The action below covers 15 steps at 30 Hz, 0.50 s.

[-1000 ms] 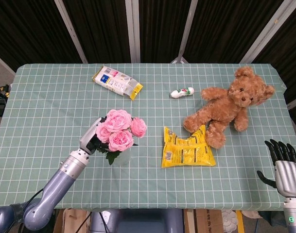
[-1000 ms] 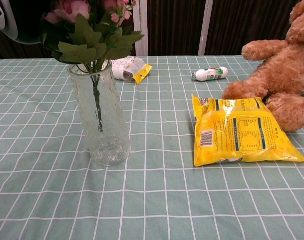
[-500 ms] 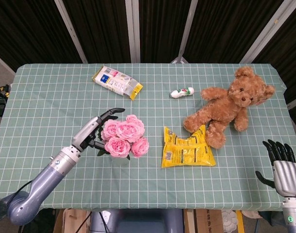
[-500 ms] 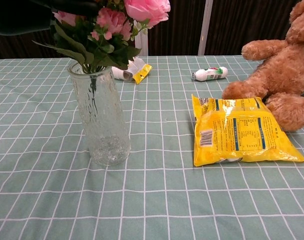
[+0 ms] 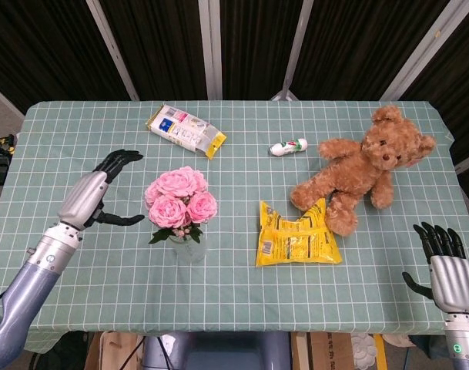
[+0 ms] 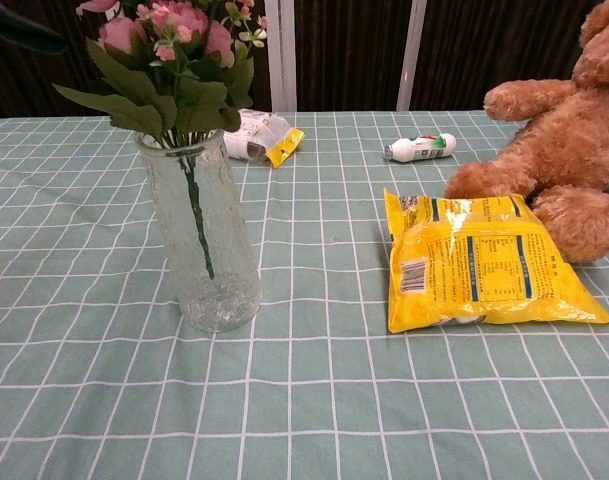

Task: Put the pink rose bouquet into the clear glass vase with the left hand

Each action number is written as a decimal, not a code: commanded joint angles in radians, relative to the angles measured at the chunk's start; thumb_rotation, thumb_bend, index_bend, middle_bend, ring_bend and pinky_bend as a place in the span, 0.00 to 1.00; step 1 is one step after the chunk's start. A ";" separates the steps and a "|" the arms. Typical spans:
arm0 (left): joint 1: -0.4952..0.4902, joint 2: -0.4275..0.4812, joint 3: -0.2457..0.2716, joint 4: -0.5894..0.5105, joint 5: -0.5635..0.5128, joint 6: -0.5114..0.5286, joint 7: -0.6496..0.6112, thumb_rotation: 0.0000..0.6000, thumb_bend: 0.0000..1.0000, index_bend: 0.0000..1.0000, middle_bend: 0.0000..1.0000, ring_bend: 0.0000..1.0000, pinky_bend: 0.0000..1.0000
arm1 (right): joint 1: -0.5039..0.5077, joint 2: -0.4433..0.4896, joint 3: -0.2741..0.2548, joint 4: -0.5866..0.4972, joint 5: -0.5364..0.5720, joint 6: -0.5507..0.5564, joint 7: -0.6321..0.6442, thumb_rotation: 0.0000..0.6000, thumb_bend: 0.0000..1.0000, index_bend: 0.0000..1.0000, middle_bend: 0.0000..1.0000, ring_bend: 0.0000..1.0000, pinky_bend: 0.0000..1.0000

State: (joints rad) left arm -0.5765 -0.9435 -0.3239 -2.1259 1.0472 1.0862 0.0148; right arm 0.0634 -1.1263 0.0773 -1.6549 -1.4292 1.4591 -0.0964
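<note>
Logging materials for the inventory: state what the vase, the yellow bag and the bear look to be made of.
Vase: clear textured glass; the stem shows through its pebbled wall.
Yellow bag: glossy plastic film, likely; it creases and catches light.
Teddy bear: brown plush, fuzzy pile; its filling cannot be seen.

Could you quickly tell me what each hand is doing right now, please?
Left hand: open, holding nothing, beside the pink rose bouquet.
Right hand: open, holding nothing.

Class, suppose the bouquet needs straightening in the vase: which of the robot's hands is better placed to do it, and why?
Left. The left hand is open just beside the pink rose bouquet in the glass vase; the right hand sits at the table's near right corner.
</note>
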 commanded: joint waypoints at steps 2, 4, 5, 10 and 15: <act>0.138 0.039 0.162 -0.069 0.157 0.267 0.318 1.00 0.12 0.17 0.10 0.00 0.10 | 0.001 -0.001 -0.001 0.000 -0.002 -0.002 -0.004 1.00 0.24 0.11 0.11 0.06 0.00; 0.190 0.015 0.215 -0.050 0.253 0.330 0.355 1.00 0.12 0.17 0.11 0.00 0.10 | 0.002 -0.003 -0.002 0.001 -0.004 -0.002 -0.005 1.00 0.24 0.11 0.11 0.06 0.00; 0.214 0.005 0.241 -0.036 0.302 0.353 0.361 1.00 0.12 0.17 0.11 0.00 0.10 | 0.002 -0.003 -0.003 0.000 -0.006 -0.002 -0.005 1.00 0.24 0.11 0.11 0.06 0.00; 0.351 -0.068 0.365 0.115 0.480 0.477 0.361 1.00 0.12 0.17 0.10 0.00 0.10 | -0.002 0.002 -0.006 0.002 -0.030 0.017 -0.005 1.00 0.24 0.11 0.11 0.06 0.00; 0.432 -0.155 0.392 0.257 0.470 0.534 0.332 1.00 0.12 0.17 0.09 0.00 0.09 | -0.004 0.014 -0.017 0.002 -0.056 0.022 0.004 1.00 0.24 0.11 0.11 0.06 0.00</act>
State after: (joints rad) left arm -0.2090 -1.0390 0.0254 -1.9513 1.5149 1.5805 0.3555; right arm 0.0599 -1.1153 0.0628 -1.6525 -1.4816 1.4814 -0.0951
